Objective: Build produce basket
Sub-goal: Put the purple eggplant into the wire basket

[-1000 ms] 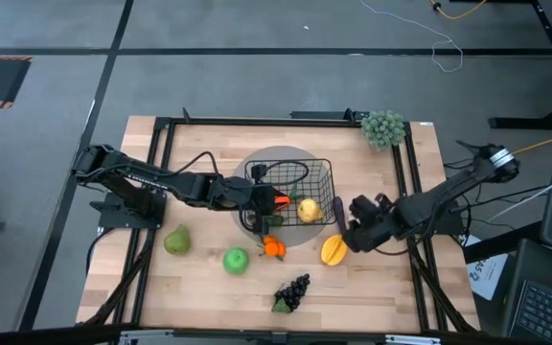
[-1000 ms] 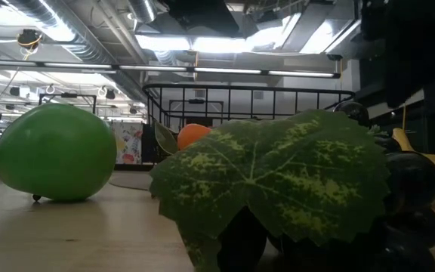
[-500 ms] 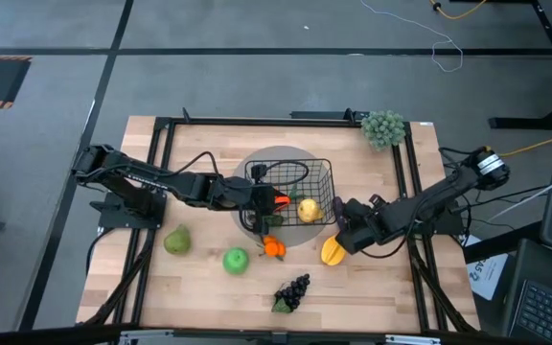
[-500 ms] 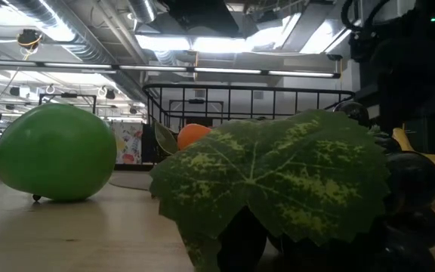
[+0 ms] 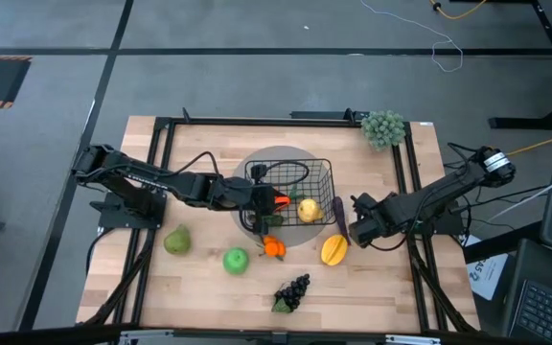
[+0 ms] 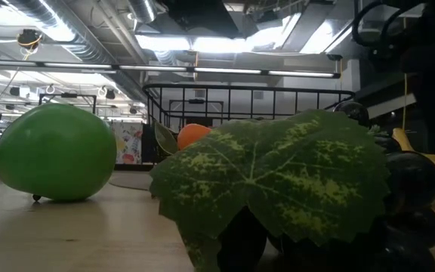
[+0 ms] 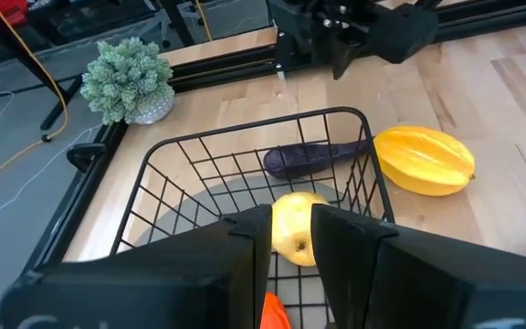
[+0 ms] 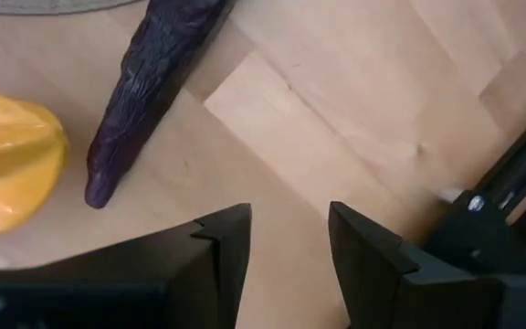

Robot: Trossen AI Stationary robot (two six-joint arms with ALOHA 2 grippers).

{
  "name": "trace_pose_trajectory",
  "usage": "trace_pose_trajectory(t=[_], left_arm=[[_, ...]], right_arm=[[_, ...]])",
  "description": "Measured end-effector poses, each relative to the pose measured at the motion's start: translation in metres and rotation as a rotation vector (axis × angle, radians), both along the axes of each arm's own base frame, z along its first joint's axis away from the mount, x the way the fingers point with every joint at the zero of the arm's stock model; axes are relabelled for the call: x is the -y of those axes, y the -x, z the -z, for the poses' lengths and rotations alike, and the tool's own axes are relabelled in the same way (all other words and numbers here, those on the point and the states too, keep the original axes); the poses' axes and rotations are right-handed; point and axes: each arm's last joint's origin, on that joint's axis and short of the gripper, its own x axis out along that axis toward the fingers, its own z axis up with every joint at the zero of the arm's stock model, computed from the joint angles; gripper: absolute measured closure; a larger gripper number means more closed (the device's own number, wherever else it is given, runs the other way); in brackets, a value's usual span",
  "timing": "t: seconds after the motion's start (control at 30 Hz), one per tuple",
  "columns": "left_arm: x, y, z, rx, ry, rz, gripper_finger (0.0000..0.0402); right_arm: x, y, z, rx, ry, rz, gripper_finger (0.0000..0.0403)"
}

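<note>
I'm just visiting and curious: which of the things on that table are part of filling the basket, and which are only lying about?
Part of the job: basket, yellow fruit inside it, carrot at the left gripper, eggplant, star fruit, orange, green apple, pear, grapes.

Just lying about: grey-green bushy cluster, grey disc under the basket.

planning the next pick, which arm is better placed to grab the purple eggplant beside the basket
Right. Its open, empty claw hangs just beside the long purple eggplant. The left claw is over the black wire-mesh basket, holding nothing.
</note>
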Motion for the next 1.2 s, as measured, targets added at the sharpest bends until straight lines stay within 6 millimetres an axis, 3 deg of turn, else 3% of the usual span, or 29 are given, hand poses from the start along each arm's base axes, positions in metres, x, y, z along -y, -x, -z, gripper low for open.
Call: trace_pose_trajectory(t=[0.83,1.2], left_arm=[[0.000,0.001,0.001,-0.011,0.019,-0.009,0.0333],[0.000,0.001,0.001,-0.012,0.017,-0.008,0.0333]], right_arm=[[0.004,-0.007,-0.001,0.089,0.100,-0.016,0.0263],[-0.001,-0.021,0.007,0.184,0.100,0.039,0.0263]])
